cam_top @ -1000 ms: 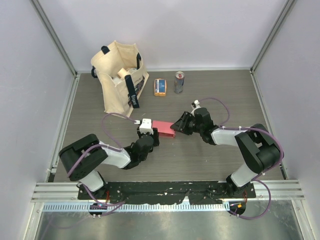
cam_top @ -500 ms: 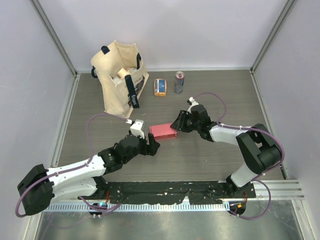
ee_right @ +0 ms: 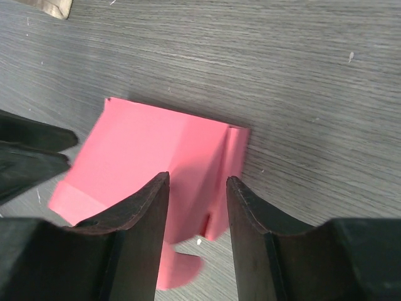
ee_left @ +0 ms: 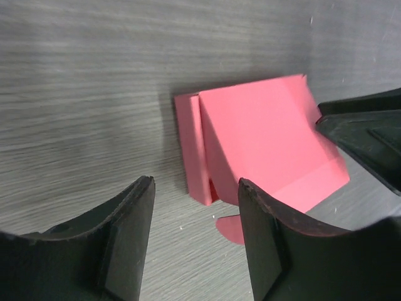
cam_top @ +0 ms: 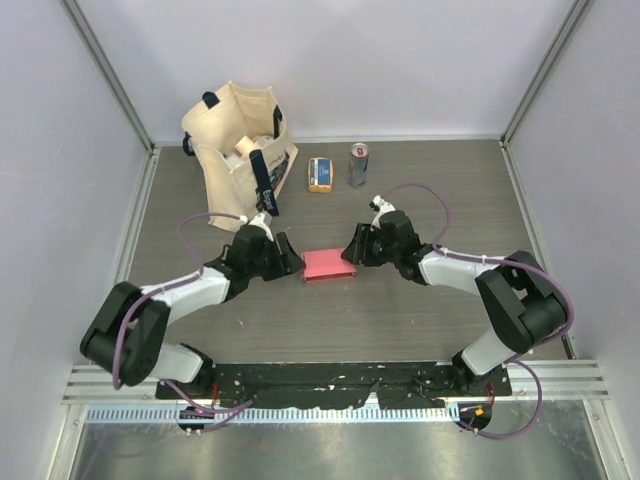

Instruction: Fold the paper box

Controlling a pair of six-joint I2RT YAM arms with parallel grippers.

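Two robot arms meet over a pinkish-red paper box (cam_top: 329,265) at the middle of a grey, wood-grain worktop (cam_top: 400,310). The box is thin, matte card, half raised. One broad panel slopes up from a creased edge, a narrow end wall stands upright, and a small rounded tab (ee_left: 232,229) lies flat on the surface beside it.

The left tool (cam_top: 290,258) sits just beside the box's left end, its smooth black fingers (ee_left: 131,232) spread apart with nothing between them. The right tool (cam_top: 350,250) is at the opposite end, its fingers (ee_right: 147,232) also parted and pink card showing through the gap. Whether they touch the card cannot be told.

Well behind the box, a beige cloth tote bag (cam_top: 235,150) with dark straps stands open against the back wall, with pale rounded items inside that are too small to identify. A small orange-and-blue packet (cam_top: 320,174) and a slim metal can (cam_top: 359,164) stand side by side to its right.
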